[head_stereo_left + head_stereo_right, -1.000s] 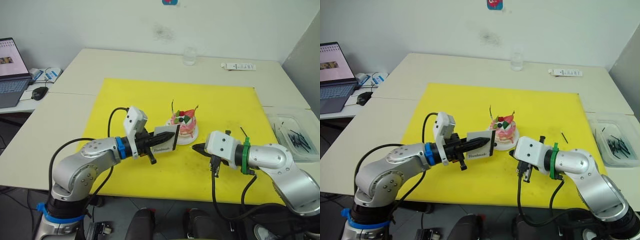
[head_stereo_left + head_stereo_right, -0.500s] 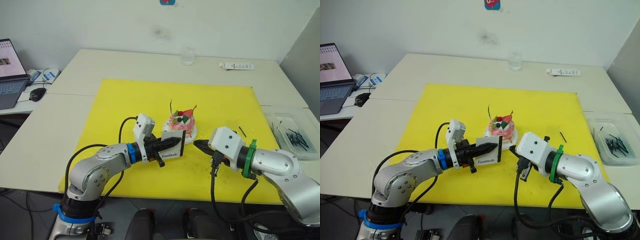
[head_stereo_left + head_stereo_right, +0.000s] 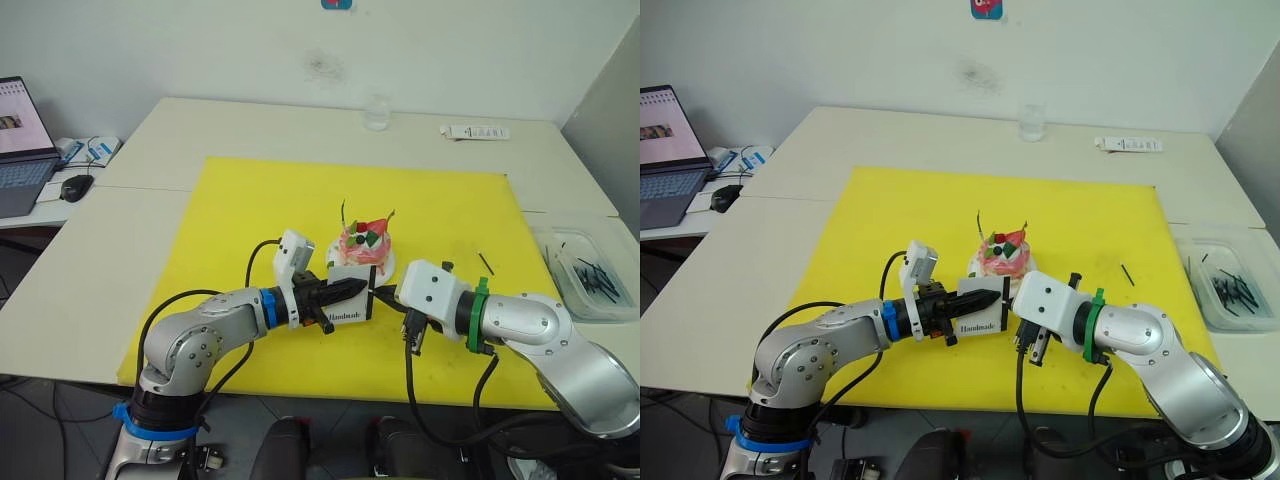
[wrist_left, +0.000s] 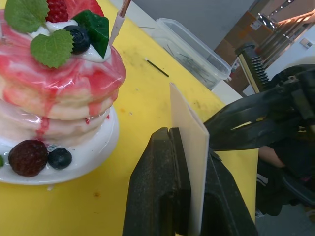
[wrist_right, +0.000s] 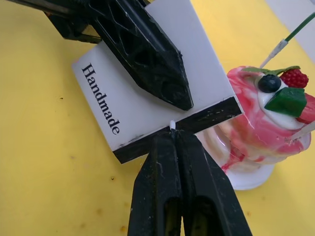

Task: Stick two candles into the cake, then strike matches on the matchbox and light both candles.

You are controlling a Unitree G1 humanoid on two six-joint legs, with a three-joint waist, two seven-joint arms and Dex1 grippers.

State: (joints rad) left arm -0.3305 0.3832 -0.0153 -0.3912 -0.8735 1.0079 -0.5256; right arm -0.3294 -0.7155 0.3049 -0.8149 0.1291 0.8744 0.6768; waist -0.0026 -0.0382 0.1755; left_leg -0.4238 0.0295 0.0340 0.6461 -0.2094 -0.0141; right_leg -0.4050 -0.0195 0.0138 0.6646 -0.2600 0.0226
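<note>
The pink cake (image 3: 365,245) stands on its white plate mid-mat, with two thin candles (image 3: 344,212) (image 3: 389,217) upright in its top. In front of it my left gripper (image 3: 350,288) is shut on the white "Handmade" matchbox (image 5: 130,110), held on edge with the black striking strip (image 5: 211,115) facing my right gripper (image 3: 384,297). The right gripper is shut on a match whose pale tip (image 5: 172,124) touches the strip. The left wrist view shows the box edge-on (image 4: 184,113), with the right fingers (image 4: 246,118) close behind it.
A loose match (image 3: 485,263) lies on the yellow mat (image 3: 260,210) to the right of the cake. A clear bin (image 3: 585,272) of matches sits off the mat's right edge. A glass (image 3: 377,112) and a white remote (image 3: 477,132) stand at the back, a laptop (image 3: 20,150) far left.
Both grippers have closed in on each other in front of the cake. The matchbox moved right and the right gripper moved left until the match tip met the striking strip.
</note>
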